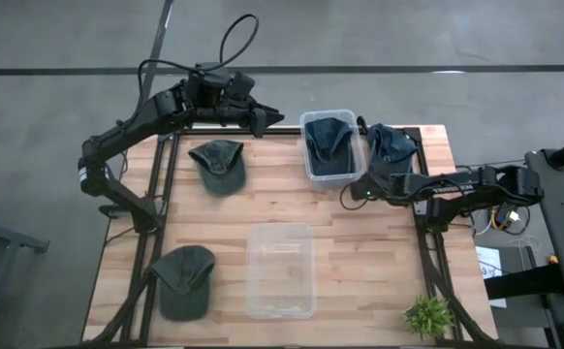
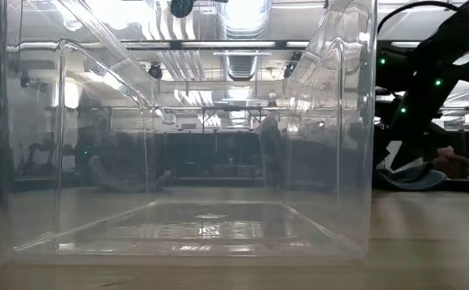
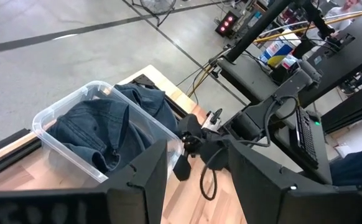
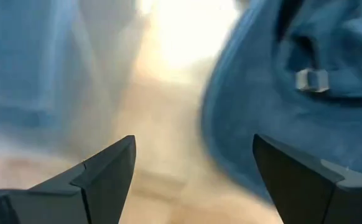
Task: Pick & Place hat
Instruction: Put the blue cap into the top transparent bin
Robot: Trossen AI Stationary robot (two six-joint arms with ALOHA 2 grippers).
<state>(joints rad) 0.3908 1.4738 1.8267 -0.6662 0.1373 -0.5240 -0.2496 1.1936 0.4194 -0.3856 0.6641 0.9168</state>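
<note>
Now right gripper [image 1: 355,193] open beside blue hat [image 1: 391,145].

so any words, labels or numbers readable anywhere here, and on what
None can be read.
Left pincer: pale marks on its body at the left wrist view's bottom edge, cut off and illegible.
Blue hat beside the right pincer: only a metal buckle, no lettering.
Clear bin: unmarked.
</note>
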